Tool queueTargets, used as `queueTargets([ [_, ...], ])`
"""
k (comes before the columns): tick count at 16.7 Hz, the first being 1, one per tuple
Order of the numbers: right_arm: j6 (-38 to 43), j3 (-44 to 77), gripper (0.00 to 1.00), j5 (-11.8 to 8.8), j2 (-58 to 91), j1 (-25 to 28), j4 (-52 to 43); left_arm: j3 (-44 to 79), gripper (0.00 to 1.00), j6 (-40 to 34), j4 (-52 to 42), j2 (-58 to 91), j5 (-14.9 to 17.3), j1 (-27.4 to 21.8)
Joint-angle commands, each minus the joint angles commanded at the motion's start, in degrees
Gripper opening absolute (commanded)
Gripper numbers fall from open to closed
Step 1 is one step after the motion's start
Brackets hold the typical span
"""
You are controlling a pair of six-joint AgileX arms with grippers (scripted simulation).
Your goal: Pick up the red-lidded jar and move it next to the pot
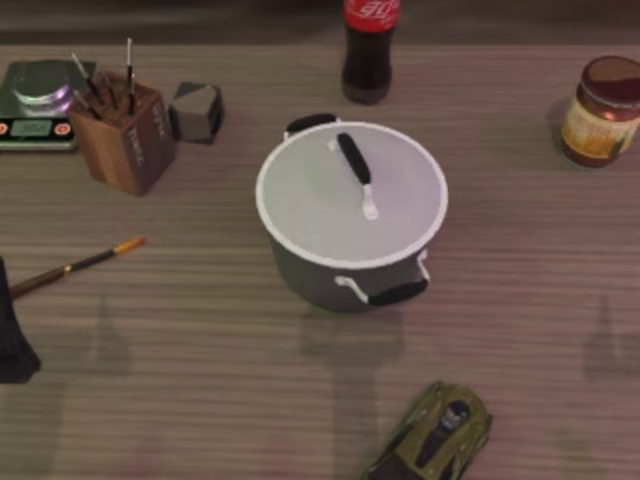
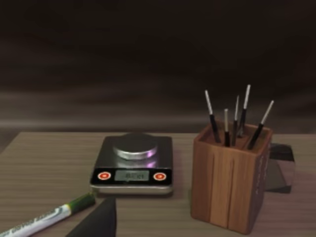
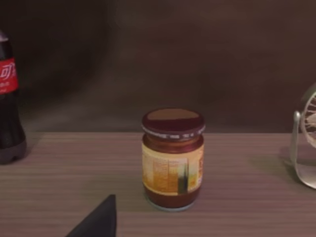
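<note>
Red-lidded jar (image 3: 173, 159) upright on counter (image 3: 74, 163), straight ahead of right jaws, untouched, well apart from pot (image 1: 350, 215). Jaw opening of either arm: cannot tell. Risk: off-centre approach knocks jar over; cola bottle (image 3: 9, 98) to one side, fan (image 3: 307, 143) to the other.

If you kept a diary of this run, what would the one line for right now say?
stage: before pickup | red-lidded jar: upright, untouched, table's far right | pot: centre, lid on | jar and pot: apart | arms: neither at the jar
</note>
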Motion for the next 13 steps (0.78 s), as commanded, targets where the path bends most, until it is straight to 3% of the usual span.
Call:
queueTargets([
  [3, 0.01, 0.31, 1.00, -0.30, 0.51, -0.02, 0.23, 0.00, 1.00, 0.00, 0.00, 0.00, 0.00, 0.00],
  [6, 0.11, 3.21, 1.00, -2.90, 5.43, -0.45, 2.34, 0.00, 1.00, 0.00, 0.00, 0.00, 0.00, 0.00],
  [9, 0.28, 8.92, 1.00, -7.78, 15.22, -1.59, 6.47, 0.00, 1.00, 0.00, 0.00, 0.00, 0.00, 0.00],
  [13, 0.63, 19.87, 1.00, -17.04, 33.97, -3.85, 14.43, 0.00, 1.00, 0.00, 0.00, 0.00, 0.00, 0.00],
])
